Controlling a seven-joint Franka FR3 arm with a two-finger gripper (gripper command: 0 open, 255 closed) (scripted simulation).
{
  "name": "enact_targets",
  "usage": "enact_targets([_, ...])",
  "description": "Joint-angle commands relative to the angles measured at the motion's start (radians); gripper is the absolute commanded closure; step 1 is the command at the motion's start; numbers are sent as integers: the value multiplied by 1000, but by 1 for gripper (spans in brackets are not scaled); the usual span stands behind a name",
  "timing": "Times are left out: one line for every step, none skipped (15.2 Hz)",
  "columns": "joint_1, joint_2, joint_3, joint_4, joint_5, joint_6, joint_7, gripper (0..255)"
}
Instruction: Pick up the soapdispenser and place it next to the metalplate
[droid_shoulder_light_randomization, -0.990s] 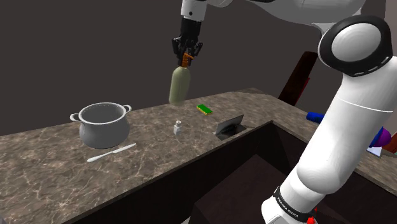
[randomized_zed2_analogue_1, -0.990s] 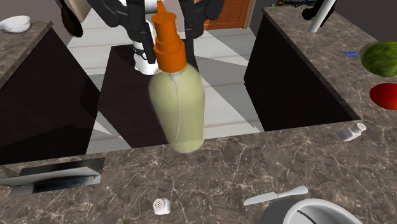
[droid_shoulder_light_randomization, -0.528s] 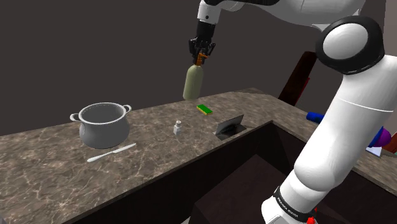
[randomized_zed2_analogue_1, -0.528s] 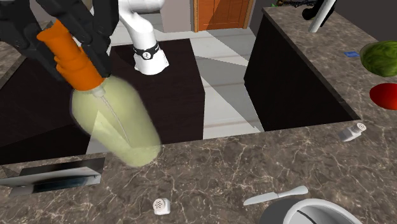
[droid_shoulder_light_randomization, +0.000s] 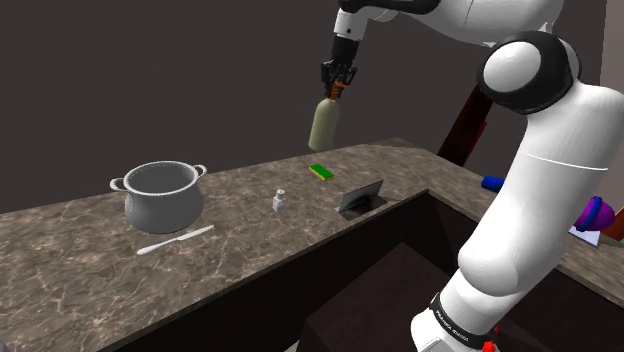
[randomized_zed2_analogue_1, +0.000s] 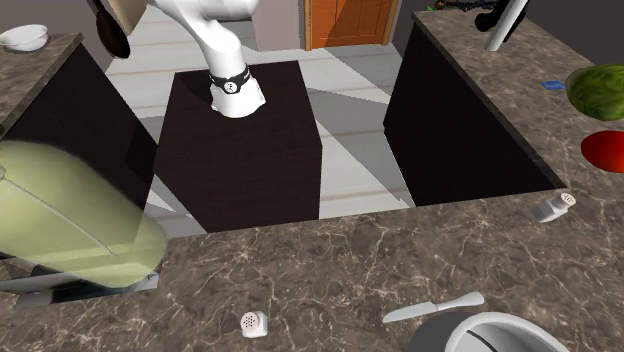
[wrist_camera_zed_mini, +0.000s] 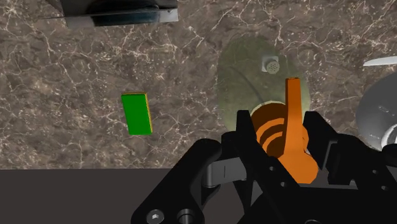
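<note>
I have the tool (droid_shoulder_light_randomization: 340, 80) pinching the soap dispenser (droid_shoulder_light_randomization: 324, 122) by its orange pump. In the wrist view the two black fingers (wrist_camera_zed_mini: 245, 133) clamp the pump neck from either side. The dispenser is a pale green, see-through bottle, and it hangs in the air well above the tabletop (droid_shoulder_light_randomization: 80, 270) with its base tipped slightly toward the shoulder view's left. In that view it hangs over the far side of the tabletop, above a small green block (droid_shoulder_light_randomization: 321, 171) lying flat on the dark marbled surface. The grey plate (droid_shoulder_light_randomization: 360, 197) stands propped at a tilt by the tabletop's edge on the stand's side, near the block and well apart from the bottle. Toward the shoulder view's left of the plate there is a small white shaker (droid_shoulder_light_randomization: 280, 201). Further left is a grey two-handled pot (droid_shoulder_light_randomization: 160, 195), with a white knife (droid_shoulder_light_randomization: 176, 240) lying just in front of it. Looking along the tool, I can make out the shaker through the bottle's body. In the second exterior view the bottle looms at the left edge, overlapping the plate. Beyond the tabletop in that view, the white arm (randomized_zed2_analogue_1: 232, 60) rises from its dark box (randomized_zed2_analogue_1: 250, 150).
</note>
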Motion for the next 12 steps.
enact_targets([-24,33,-16,43,1,-10,-42,255])
enact_targets([-36,50,-25,67,2,-17,-63,255])
enact_targets([-49,68,-32,92,3,-25,-83,255])
enact_targets([-62,87,-40,120,5,-34,-103,255])
enact_targets([-75,108,-47,150,6,-44,-123,255])
enact_targets([-87,131,-54,183,8,-55,-143,255])
enact_targets([-100,155,-61,220,9,-67,-162,255])
enact_targets([-115,186,-68,266,11,-83,-184,255])
enact_targets([-116,178,-68,239,11,-65,-184,255])
enact_targets([-116,170,-68,213,12,-47,-185,255])
enact_targets([-116,163,-68,189,12,-30,-185,255])
enact_targets([-116,156,-68,165,12,-13,-186,255])
